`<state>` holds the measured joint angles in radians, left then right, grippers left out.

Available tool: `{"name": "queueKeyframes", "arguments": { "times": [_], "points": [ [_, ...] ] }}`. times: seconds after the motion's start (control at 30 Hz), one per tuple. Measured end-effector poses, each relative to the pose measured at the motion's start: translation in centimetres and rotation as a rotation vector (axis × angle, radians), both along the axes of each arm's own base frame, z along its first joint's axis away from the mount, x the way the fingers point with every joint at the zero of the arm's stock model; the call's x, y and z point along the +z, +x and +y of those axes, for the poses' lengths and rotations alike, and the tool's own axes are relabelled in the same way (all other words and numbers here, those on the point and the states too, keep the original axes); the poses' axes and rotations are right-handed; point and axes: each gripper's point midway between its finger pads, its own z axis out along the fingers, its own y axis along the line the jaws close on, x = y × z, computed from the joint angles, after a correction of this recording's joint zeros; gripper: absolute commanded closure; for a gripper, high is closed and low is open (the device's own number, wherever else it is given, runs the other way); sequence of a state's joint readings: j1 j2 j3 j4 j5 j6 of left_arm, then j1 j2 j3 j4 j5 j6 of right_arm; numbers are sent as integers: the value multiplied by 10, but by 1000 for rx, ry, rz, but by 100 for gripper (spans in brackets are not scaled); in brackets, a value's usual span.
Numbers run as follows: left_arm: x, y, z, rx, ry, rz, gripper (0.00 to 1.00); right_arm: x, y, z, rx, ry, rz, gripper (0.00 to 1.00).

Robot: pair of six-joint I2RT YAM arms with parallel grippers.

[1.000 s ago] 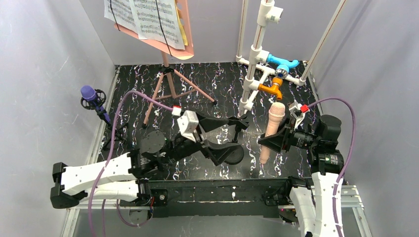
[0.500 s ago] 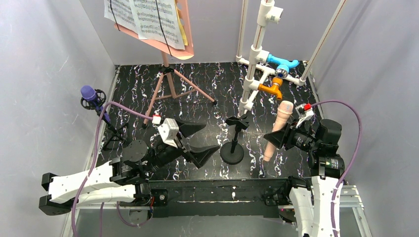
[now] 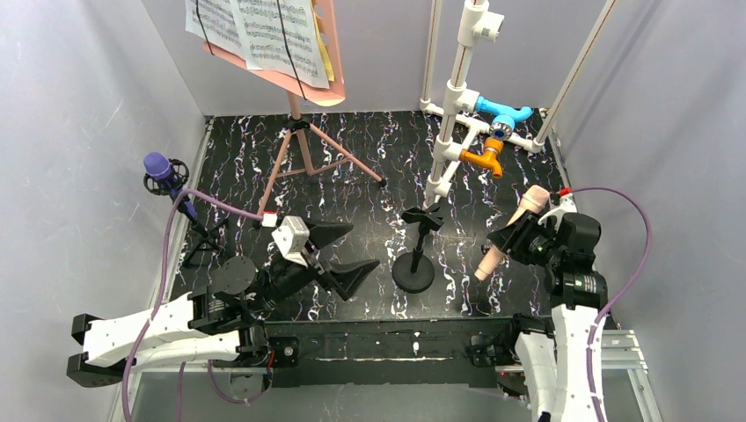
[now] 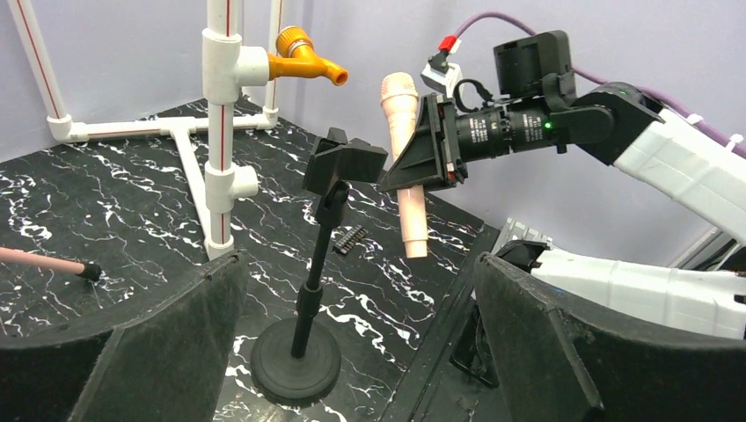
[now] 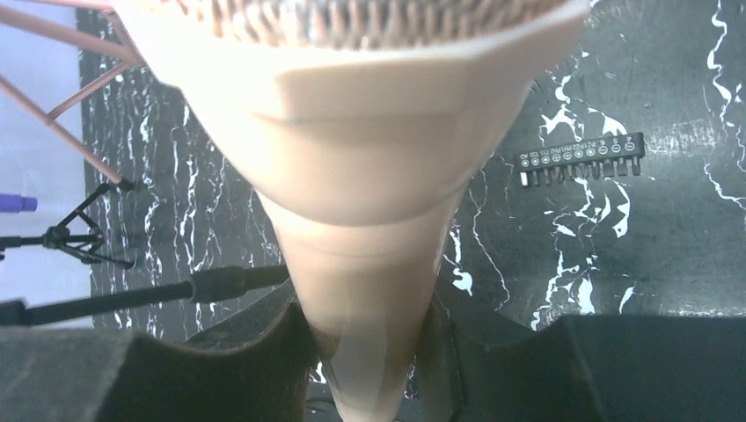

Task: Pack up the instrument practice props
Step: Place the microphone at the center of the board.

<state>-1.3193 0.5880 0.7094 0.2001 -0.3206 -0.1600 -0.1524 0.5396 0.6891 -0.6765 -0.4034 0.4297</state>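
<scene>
My right gripper (image 3: 513, 239) is shut on the beige microphone (image 3: 521, 220), holding it tilted above the table with its head up and to the right; its body (image 5: 361, 220) fills the right wrist view between the pads. My left gripper (image 3: 362, 246) stands open and empty, left of the bare black round-base stand (image 3: 415, 257); that stand (image 4: 318, 251) rises ahead between its fingers (image 4: 132, 352). The purple microphone (image 3: 158, 165) sits on a small black tripod (image 3: 198, 239) at the left wall. The pink sheet-music holder (image 3: 299, 145) with music pages (image 3: 264, 31) stands at the back.
A white pipe frame (image 3: 457, 97) with blue (image 3: 506, 114) and orange (image 3: 486, 158) fittings stands at the back right, just behind the black stand. A small black bit strip (image 4: 352, 239) lies on the marbled table (image 3: 369, 149). Grey walls close in three sides.
My left gripper has drawn back left and toward the near edge, away from the black stand. The right gripper has carried the beige microphone rightward and tilted it.
</scene>
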Motion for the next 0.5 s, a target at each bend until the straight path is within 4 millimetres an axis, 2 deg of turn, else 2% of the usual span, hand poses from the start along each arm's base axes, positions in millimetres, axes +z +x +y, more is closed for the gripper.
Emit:
{"name": "queueKeyframes", "arguments": {
  "times": [0.2, 0.33, 0.4, 0.5],
  "points": [
    [-3, 1, 6, 15, -3, 3, 2, -34, 27, -5, -24, 36, 151, 99],
    [-4, 2, 6, 19, 0, 7, 2, -71, 55, -9, -3, 50, 305, 99],
    [-6, 2, 7, 22, 5, 13, 2, -87, 71, -11, 20, 53, 390, 99],
    [-7, 3, 7, 29, 6, 22, 2, -102, 108, -16, 77, 40, 453, 99]
  ]
}}
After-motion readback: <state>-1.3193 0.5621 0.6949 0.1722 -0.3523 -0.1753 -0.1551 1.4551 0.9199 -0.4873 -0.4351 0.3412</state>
